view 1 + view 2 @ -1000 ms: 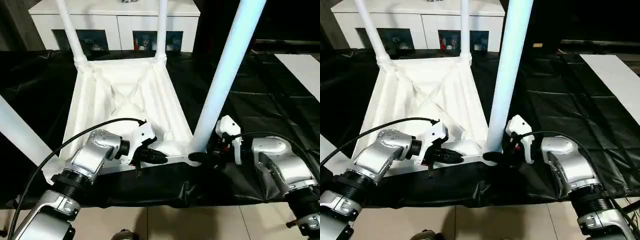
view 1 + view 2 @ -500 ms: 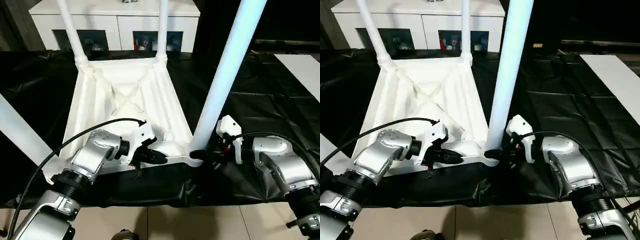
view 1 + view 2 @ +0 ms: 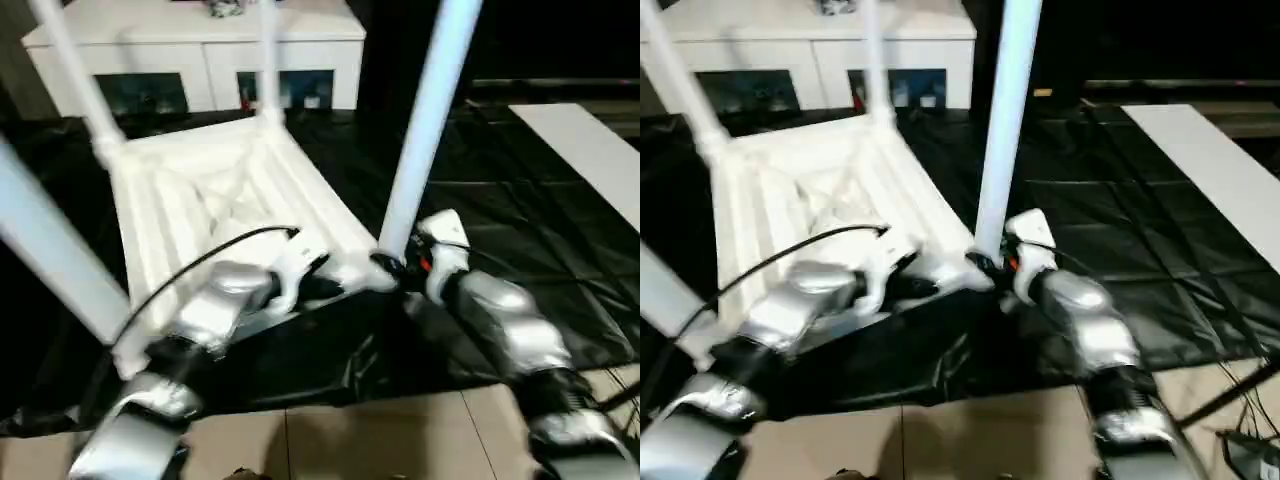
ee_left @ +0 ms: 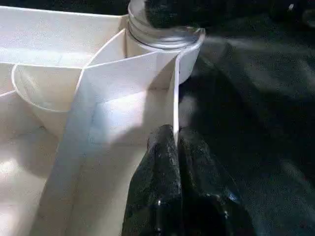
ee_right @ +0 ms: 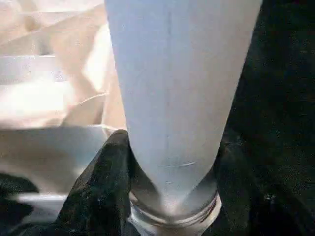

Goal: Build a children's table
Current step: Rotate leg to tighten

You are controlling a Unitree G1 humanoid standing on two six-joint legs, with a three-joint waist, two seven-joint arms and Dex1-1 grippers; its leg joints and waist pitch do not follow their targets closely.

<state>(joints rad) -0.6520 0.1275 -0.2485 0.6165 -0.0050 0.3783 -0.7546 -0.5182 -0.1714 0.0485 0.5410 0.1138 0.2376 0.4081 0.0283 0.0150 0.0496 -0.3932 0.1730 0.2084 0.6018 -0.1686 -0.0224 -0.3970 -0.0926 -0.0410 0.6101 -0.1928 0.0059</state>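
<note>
While upturned on black sheet (image 3: pixel 520 200), tabletop (image 3: pixel 200 190) pinched at near rim by left gripper (image 4: pixel 174 147); near-right leg (image 3: pixel 425 120) clasped at base by right gripper (image 5: pixel 170 162); cabinet (image 3: pixel 200 50) beyond.

Tabletop (image 3: pixel 210 190) before cabinet (image 3: pixel 200 60)

You are looking at a smooth white plastic tabletop (image 3: pixel 230 190), its legs (image 3: pixel 425 120) showing a satin sheen. Under the tabletop, a glossy, crinkled black sheet (image 3: pixel 520 200) is gleaming; the forearms (image 3: pixel 505 325) are shining silver.
</note>
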